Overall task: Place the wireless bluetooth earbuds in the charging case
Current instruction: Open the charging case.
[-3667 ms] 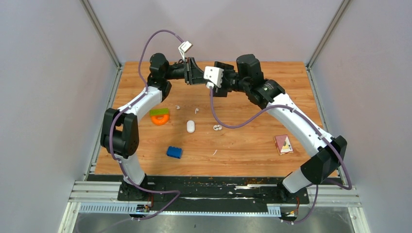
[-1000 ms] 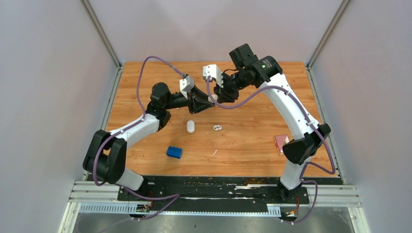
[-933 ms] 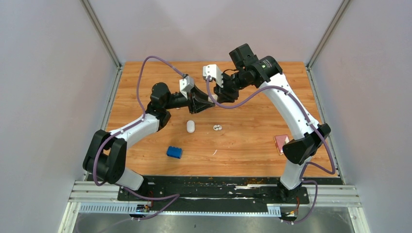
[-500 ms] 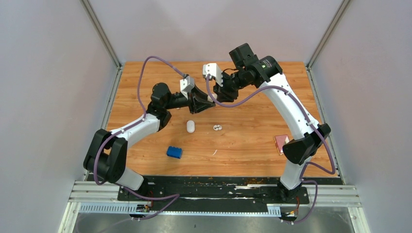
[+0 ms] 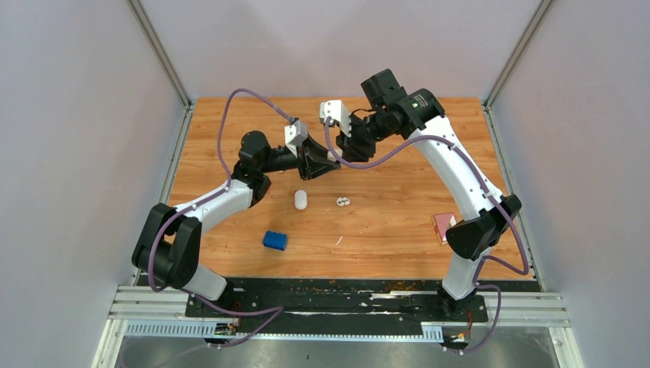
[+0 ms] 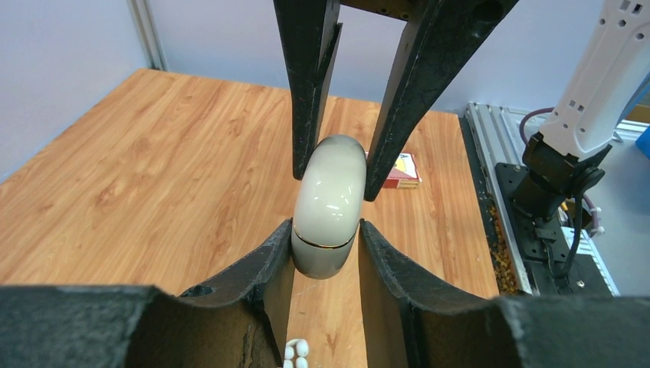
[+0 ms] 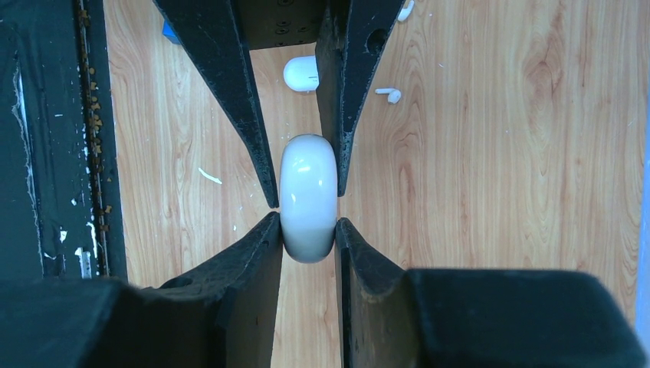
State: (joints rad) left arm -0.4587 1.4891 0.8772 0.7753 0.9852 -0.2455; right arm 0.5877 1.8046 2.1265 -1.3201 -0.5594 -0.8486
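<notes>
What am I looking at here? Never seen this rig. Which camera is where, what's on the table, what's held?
These are two robot arms bolted at the near edge of a wooden table. The wide picture comes from a fixed camera above and behind them. The other two come from a small camera on each wrist. In those, the dark fingers at the bottom are that arm's own, and the ones at the top belong to the other arm. The right end effector is closed on one white charging case, holding it above the table, and the left end effector is part open around the opposite end. On the table lie a white oval object, two tiny white earbuds, a blue brick and a small red box.
</notes>
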